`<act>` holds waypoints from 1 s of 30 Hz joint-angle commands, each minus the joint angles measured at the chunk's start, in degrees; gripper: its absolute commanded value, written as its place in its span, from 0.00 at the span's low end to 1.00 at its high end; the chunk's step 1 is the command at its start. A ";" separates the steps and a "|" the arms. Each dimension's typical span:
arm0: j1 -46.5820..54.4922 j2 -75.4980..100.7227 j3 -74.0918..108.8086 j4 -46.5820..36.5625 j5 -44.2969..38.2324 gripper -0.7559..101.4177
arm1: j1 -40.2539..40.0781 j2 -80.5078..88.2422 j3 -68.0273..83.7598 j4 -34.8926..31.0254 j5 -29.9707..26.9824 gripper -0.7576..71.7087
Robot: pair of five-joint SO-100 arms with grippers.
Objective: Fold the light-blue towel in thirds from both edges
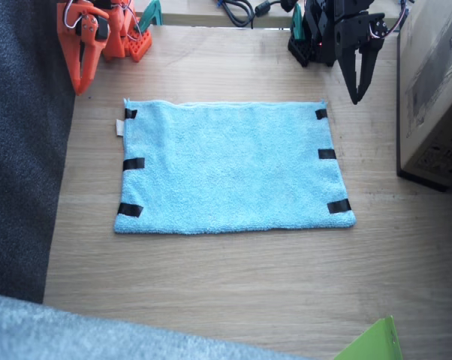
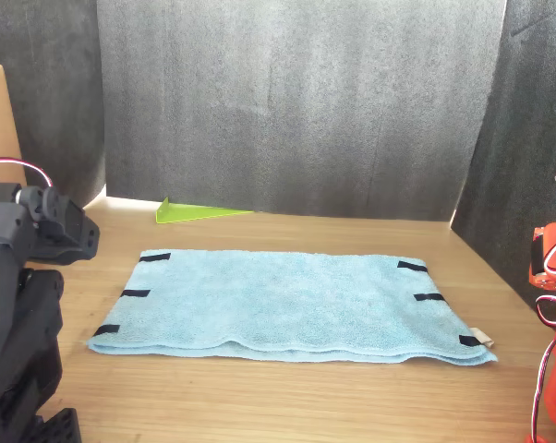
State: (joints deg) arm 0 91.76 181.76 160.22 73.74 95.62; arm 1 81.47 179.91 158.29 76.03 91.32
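1. Here, the towel (image 1: 232, 166) lies flat but doubled over at the middle of the wooden table (image 1: 233, 292), long sides running across the fixed view.
2. Three black tape strips (image 1: 133, 163) mark the short edge nearer the right arm (image 1: 91, 34); three more strips (image 1: 326, 154) mark the opposite short edge, nearer the left arm (image 1: 339, 30).
3. A small white tag (image 1: 119, 127) sticks out from the towel's far corner on the right arm's side; in the front view it shows at the near corner (image 2: 482, 337).
4. The right gripper (image 1: 82, 81), orange, hangs point-down over bare table just beyond that far corner, clear of the cloth; whether its jaws are parted cannot be told.
5. The left gripper (image 1: 359, 88), black, hangs point-down just off the towel's other far corner, apart from the cloth; its two fingers converge to a tip with only a narrow gap higher up, holding nothing.
6. In the front view the towel (image 2: 287, 305) sits level, its near long edge slightly wavy, with the black arm (image 2: 24, 305) and the orange arm (image 2: 553, 305) cut off at the picture's sides.
7. A cardboard box (image 1: 435, 90) stands beside the left arm at the table's side.
8. A green sheet (image 2: 199, 213) lies at the table edge farthest from the arms, before a dark grey backdrop (image 2: 296, 101).
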 commanded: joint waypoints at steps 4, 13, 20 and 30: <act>2.20 -1.76 -2.90 0.53 1.14 0.00 | 0.53 -8.26 -4.22 -2.72 -0.18 0.01; 3.34 -34.10 -25.22 -2.55 0.88 0.00 | 2.20 -59.15 -43.33 1.93 -9.49 0.01; 2.37 -51.86 -38.76 -0.44 -0.26 0.00 | 6.77 -71.28 -50.27 -0.62 -12.04 0.01; -0.18 -68.73 -45.53 -0.18 -1.23 0.16 | 13.10 -98.17 -67.32 7.03 -9.40 0.19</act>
State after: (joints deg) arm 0 91.85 113.55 116.37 72.86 94.22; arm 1 92.46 82.71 93.16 82.27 80.68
